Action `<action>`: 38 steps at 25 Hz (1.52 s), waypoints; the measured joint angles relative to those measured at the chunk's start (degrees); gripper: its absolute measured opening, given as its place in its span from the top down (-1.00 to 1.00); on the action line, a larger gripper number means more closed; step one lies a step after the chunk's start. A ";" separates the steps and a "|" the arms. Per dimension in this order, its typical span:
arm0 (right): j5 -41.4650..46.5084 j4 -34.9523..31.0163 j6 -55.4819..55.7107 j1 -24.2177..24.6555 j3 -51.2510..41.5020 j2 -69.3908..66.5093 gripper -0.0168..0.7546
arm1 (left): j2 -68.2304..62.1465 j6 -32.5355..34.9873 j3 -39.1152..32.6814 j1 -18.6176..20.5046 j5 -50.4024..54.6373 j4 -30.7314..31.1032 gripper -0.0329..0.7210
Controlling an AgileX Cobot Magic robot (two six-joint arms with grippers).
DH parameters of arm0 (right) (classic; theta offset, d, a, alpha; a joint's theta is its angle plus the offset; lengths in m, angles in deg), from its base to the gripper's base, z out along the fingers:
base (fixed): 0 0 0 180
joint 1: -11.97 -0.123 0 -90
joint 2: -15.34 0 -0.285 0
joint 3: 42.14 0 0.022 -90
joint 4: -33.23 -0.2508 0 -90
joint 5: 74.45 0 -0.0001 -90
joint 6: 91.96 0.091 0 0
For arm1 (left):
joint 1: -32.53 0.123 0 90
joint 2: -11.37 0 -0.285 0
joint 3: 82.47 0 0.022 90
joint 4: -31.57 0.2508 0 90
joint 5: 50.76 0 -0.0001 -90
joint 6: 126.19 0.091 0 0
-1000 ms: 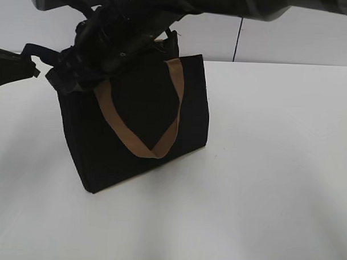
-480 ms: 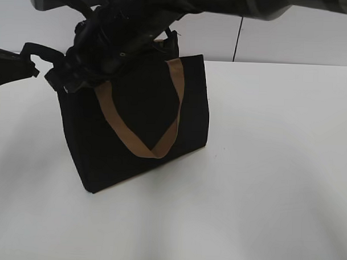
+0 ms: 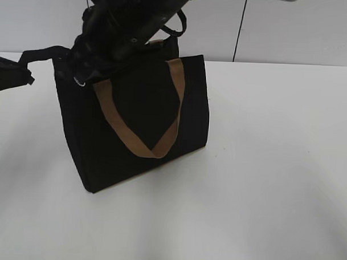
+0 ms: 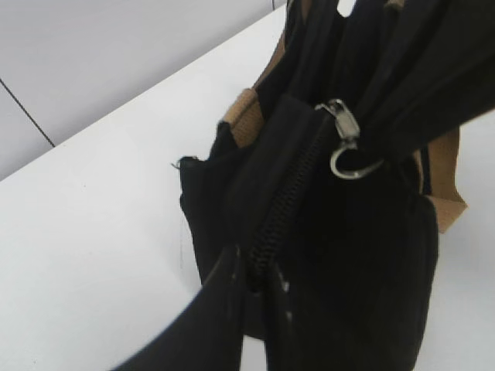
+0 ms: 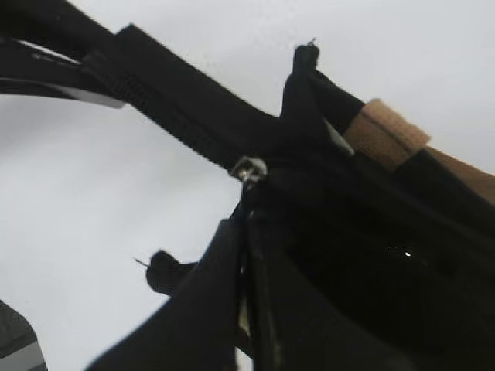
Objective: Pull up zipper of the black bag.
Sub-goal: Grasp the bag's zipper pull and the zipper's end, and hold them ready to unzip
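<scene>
The black bag stands upright on the white table, a tan handle hanging down its front. My right gripper reaches across to the bag's top left corner. In the right wrist view its jaws are closed right below the silver zipper slider. The zipper's pull tab with its oval ring hangs at that corner, and its ring also shows in the exterior view. My left gripper is at the far left, shut on the loose end of the bag's black zip track, which stretches towards the bag.
The white table extends to the right of and in front of the bag. A pale wall with a dark vertical seam is behind. The right arm crosses above the bag's top.
The right arm has lifted and shifted slightly right at the bag's corner. The zip track end is now stretched tauter between the grippers, and the silver ring shows below the right gripper.
</scene>
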 joint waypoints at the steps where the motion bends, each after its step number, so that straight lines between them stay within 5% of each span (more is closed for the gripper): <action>1: 0.45 0.00 0.37 0.42 0.00 0.19 0.99 | 0.00 -0.93 0.00 -0.05 -0.02 1.24 0.84; 11: 3.07 0.05 1.27 4.13 0.00 2.41 0.99 | 0.00 -14.36 0.00 -0.05 -3.09 17.76 0.84; 21: 4.21 -0.15 1.27 7.81 0.00 2.92 0.99 | 0.00 -16.93 0.00 -0.05 -3.06 19.33 0.84; 38: 6.54 0.77 1.14 21.05 0.00 2.92 0.99 | 0.00 -19.88 0.05 -0.25 -2.89 25.37 0.84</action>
